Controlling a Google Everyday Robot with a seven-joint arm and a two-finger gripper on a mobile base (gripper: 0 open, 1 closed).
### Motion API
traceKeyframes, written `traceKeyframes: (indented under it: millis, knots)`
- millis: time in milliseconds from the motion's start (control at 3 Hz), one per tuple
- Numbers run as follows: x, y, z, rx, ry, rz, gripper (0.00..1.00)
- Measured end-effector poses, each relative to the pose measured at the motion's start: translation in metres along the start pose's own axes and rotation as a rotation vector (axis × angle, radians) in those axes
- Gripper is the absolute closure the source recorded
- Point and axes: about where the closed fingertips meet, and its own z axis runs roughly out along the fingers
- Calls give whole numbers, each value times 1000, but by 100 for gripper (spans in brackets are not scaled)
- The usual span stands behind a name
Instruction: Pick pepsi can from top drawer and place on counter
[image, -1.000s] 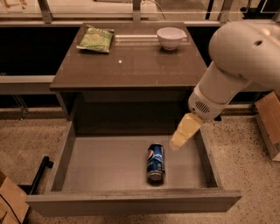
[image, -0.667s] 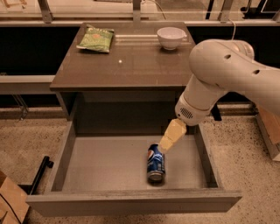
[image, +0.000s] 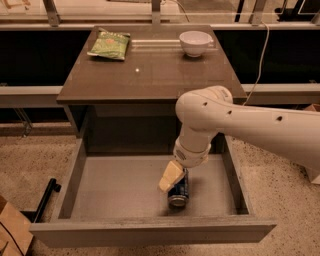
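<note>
The pepsi can (image: 179, 192) lies on its side on the grey bottom of the open top drawer (image: 115, 190), right of the middle, its silver end towards the front panel. My gripper (image: 170, 177) hangs from the white arm inside the drawer, just over the can's far left side. The yellowish fingers point down and left at the can. The counter (image: 150, 70) is the dark glossy top of the cabinet behind the drawer.
A green snack bag (image: 110, 44) lies at the counter's back left. A white bowl (image: 195, 42) stands at its back right. The white arm (image: 260, 130) reaches in from the right across the drawer's right wall. A cardboard box (image: 12, 230) sits on the floor at the lower left.
The arm has swung left and down. The gripper has moved from above the drawer's right part to just over the can.
</note>
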Motion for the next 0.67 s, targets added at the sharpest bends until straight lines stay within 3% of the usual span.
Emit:
traceKeyframes:
  millis: [333,667]
  knots:
    - [3,7,40,20,42,65,0]
    - [10,12,62,34,67,114,18]
